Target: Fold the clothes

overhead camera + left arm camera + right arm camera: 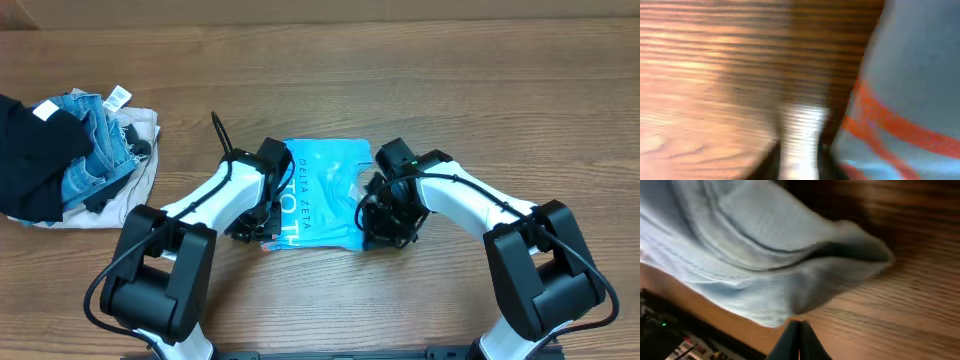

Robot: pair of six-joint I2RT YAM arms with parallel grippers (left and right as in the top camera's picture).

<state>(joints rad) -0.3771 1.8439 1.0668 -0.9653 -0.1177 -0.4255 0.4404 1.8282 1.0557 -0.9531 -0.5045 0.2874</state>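
The clothes, a light-blue T-shirt with white text and red-edged letters, lie folded into a small rectangle at the middle of the wooden table. My left gripper is low at the shirt's left edge. Its wrist view is blurred: dark fingers with a pale strip of wood between them, with the shirt and its red letters to the right. My right gripper is at the shirt's right edge. There its fingers are pressed together, tips touching the hem of the shirt. I cannot see cloth pinched between them.
A heap of other garments, black, denim and white, lies at the table's left side. A black cable rises behind the left arm. Bare wood stretches behind the shirt and to the right.
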